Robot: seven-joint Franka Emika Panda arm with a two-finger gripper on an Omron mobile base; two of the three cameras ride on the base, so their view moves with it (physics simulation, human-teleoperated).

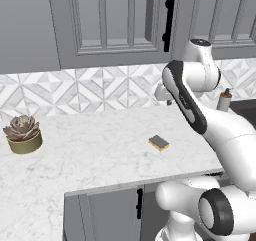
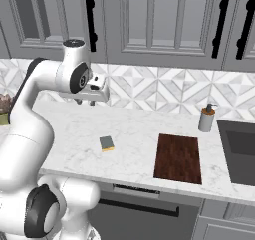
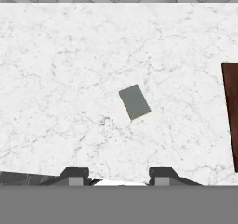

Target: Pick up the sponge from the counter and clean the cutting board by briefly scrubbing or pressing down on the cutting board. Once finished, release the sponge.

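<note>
The sponge [image 1: 159, 143] [image 2: 106, 143] [image 3: 134, 102] lies flat on the white marble counter [image 1: 90, 150] [image 2: 134, 134], grey-green scrub side up. The dark reddish-brown cutting board [image 2: 179, 157] [image 3: 231, 116] rests on the counter to the sponge's right, a clear gap apart. My gripper [image 2: 88, 100] [image 3: 118, 177] hangs well above the counter, well away from the backsplash, and looks straight down at the sponge. Its fingertips [image 3: 74, 174] stand wide apart, open, with nothing between them. In the left base view my own arm mostly hides the hand.
A soap dispenser [image 2: 206, 118] [image 1: 224, 100] stands behind the board near the tiled backsplash. A dark recessed surface [image 2: 240, 147] lies right of the board. A potted succulent [image 1: 22, 133] sits at the counter's far left. Wall cabinets hang above.
</note>
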